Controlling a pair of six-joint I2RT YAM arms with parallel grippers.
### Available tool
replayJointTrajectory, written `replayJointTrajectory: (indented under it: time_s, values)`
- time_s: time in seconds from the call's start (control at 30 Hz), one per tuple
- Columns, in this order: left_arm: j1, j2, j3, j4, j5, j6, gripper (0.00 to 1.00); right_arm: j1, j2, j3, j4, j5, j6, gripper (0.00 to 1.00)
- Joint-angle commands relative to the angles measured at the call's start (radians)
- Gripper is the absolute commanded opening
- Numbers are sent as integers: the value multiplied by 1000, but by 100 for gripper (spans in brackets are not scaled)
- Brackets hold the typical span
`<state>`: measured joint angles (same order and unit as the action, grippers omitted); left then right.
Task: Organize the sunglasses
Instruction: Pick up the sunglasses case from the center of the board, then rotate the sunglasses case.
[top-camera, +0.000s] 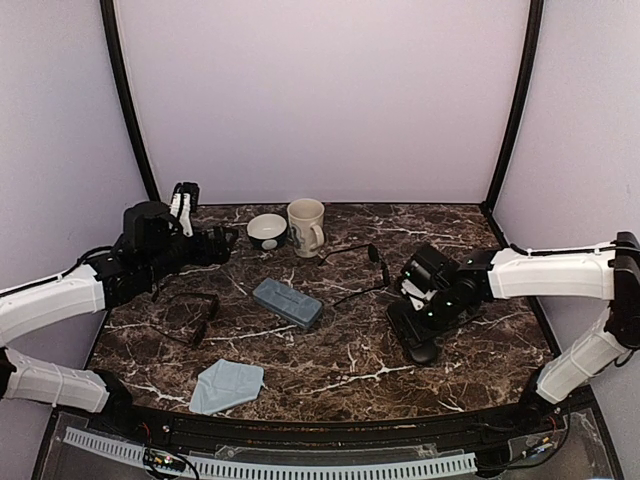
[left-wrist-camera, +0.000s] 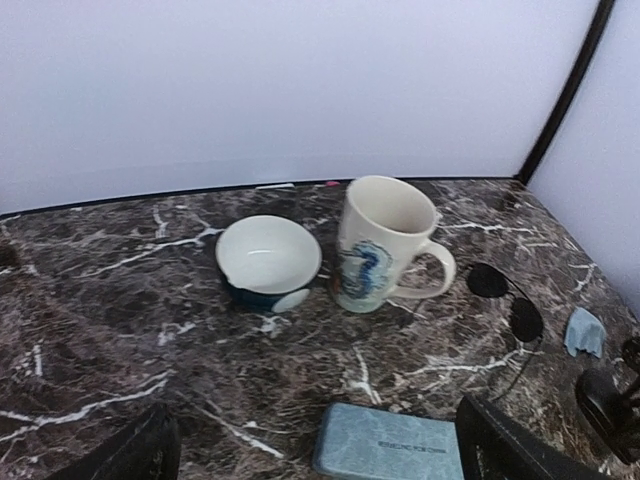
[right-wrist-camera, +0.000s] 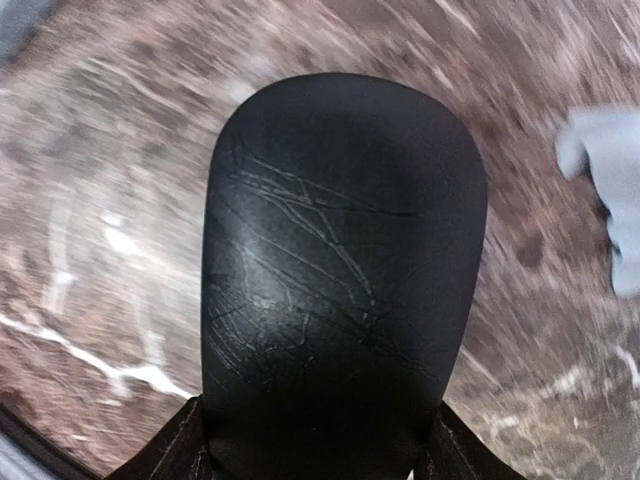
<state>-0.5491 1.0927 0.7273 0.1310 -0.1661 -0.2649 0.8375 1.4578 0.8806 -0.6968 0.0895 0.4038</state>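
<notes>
Down low, right claw (top-camera: 420, 318) tight on the black oval case (right-wrist-camera: 340, 270); left claw (left-wrist-camera: 315, 420) aloft, jaws wide apart.

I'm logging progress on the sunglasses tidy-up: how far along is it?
Nothing looks done: the thin black wire-framed sunglasses and the dark brownish square-framed sunglasses both lie loose on the marble table, and the grey-blue rectangular hard case is closed. In hand: the right gripper looks closed on the black oval case. The left gripper hangs open, empty. Left: probably casing both pairs.
</notes>
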Motion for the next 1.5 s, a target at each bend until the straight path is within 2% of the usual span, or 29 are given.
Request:
replayJointTrajectory:
  time_s: [0.0, 0.1, 0.17, 0.3, 0.53, 0.67, 0.77, 1.03, 1.33, 1.47]
  values:
    - [-58, 40, -46, 136, 184, 29, 97, 6, -32, 77, 208, -193, -110, 31]
    - [-109, 47, -134, 357, 461, 36, 92, 7, -40, 122, 311, -314, -155, 29]
    - [-122, 67, -162, 458, 568, 4, 92, 7, -37, 165, 354, -398, -189, 29]
    - [-159, 123, -123, 461, 687, 10, 92, 8, -22, 235, 417, -546, -234, 28]
    - [-198, 200, -103, 611, 811, -14, 94, 8, -5, 287, 561, -748, -230, 25]
    - [-203, 248, -70, 673, 872, -50, 99, 13, -1, 291, 629, -826, -199, 22]
    - [-205, 283, -44, 714, 898, -78, 99, 17, -3, 284, 667, -876, -178, 21]
    - [-206, 344, -1, 853, 1007, -187, 99, 27, -9, 279, 671, -933, -181, 19]
    - [-206, 357, 32, 833, 1031, -200, 98, 35, -5, 279, 647, -925, -202, 17]
    - [-206, 358, 37, 821, 1030, -199, 93, 35, -4, 279, 646, -925, -204, 17]
